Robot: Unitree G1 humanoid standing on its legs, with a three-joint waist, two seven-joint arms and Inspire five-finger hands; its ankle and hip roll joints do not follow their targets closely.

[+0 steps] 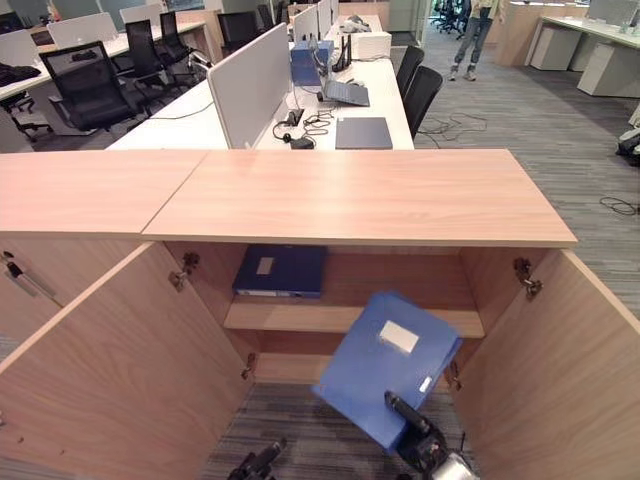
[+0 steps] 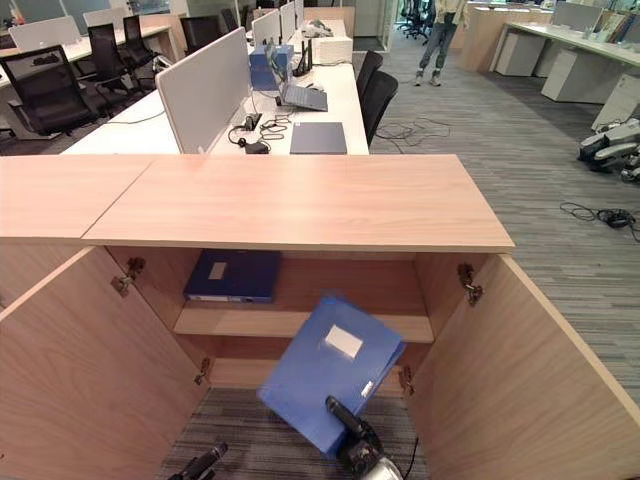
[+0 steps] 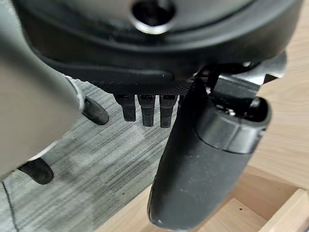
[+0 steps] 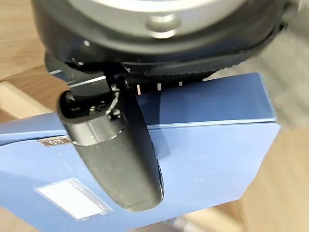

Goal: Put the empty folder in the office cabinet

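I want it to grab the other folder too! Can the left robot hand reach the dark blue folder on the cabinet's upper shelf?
Probably yes. The left robot hand hangs low before the open wooden cabinet, holding nothing, and nothing blocks the dark blue folder lying on the upper shelf. It would need to lift first.

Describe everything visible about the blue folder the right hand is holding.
The blue folder is a flat, box-type file that looks like plastic, with a white label on its face and a small tag near one edge. It is closed and tilted, its upper end reaching the edge of the open cabinet's middle shelf, its lower end out over the carpet. The right hand grips its near lower corner, thumb pressed on the face.
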